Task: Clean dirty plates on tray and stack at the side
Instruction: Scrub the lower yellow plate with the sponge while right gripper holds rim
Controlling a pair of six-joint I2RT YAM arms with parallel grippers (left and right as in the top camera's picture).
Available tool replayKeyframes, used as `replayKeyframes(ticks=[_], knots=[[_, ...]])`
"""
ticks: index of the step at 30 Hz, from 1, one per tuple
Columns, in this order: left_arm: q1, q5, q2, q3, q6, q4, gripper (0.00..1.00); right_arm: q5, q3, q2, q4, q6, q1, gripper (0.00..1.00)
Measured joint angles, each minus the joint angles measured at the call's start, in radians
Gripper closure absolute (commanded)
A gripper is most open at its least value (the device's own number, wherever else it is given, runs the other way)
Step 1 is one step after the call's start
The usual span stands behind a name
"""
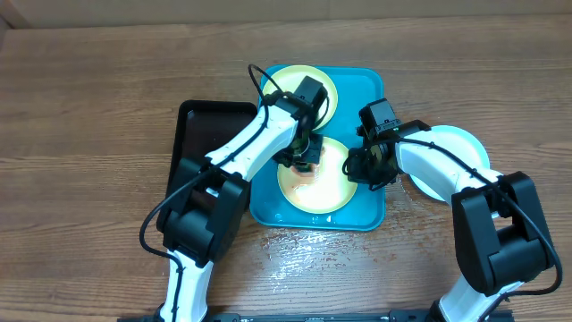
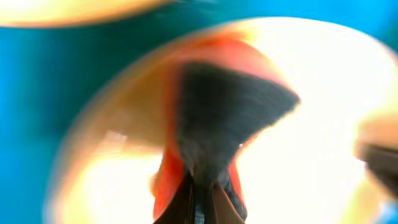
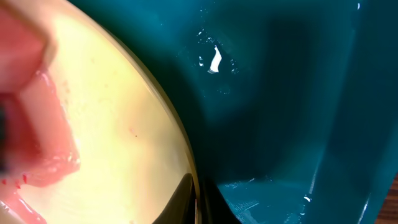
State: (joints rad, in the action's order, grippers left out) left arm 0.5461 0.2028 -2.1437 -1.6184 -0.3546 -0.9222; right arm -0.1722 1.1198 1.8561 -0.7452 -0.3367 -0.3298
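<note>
near plate (image 1: 326, 190) lies on the near half of the tray (image 1: 353, 85). It's light, stiff plastic, slick with sauce (image 3: 37, 146) and water, so the rim is the only hold. right gripper (image 3: 198, 202) looks pinched on its right rim. left gripper (image 1: 304, 154) is clamped on a dark scrubber (image 2: 224, 118) at plate centre; that view is blurred.

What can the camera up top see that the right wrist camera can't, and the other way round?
Only the top camera shows the black tray, the teal plate sitting off the blue tray, the far yellow-green plate and the left gripper. Only the right wrist camera shows the red sauce smear close up and how the right gripper pinches the rim. Both show the blue tray and the near yellow-green plate.
</note>
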Motion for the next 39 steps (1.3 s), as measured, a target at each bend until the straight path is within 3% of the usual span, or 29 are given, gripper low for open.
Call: replayKeyframes(ticks=[5, 10, 16, 24, 29, 34, 39], knots=[[0.011, 0.145, -0.004, 0.0, -0.005, -0.043, 0.96, 0.0, 0.0, 0.0, -0.002, -0.002, 0.0, 0.96], [0.011, 0.151, -0.006, 0.0, -0.008, -0.169, 0.96, 0.0, 0.0, 0.0, -0.003, -0.003, 0.0, 0.96], [0.011, -0.073, -0.006, 0.0, -0.037, -0.275, 0.96, 0.0, 0.0, 0.0, -0.004, -0.003, 0.0, 0.96], [0.037, -0.394, -0.006, -0.017, -0.082, -0.265, 0.96, -0.024, 0.0, 0.0, -0.006, -0.004, -0.006, 0.96], [0.039, -0.469, -0.006, -0.033, -0.084, -0.242, 0.96, -0.034, 0.0, 0.0, 0.0, -0.005, -0.01, 0.96], [0.031, -0.408, -0.006, -0.037, -0.055, -0.148, 0.96, -0.021, 0.0, 0.0, -0.006, -0.009, -0.009, 0.96], [0.013, -0.158, -0.006, -0.037, -0.027, -0.034, 0.96, -0.009, 0.0, 0.0, -0.008, -0.011, -0.004, 0.96]])
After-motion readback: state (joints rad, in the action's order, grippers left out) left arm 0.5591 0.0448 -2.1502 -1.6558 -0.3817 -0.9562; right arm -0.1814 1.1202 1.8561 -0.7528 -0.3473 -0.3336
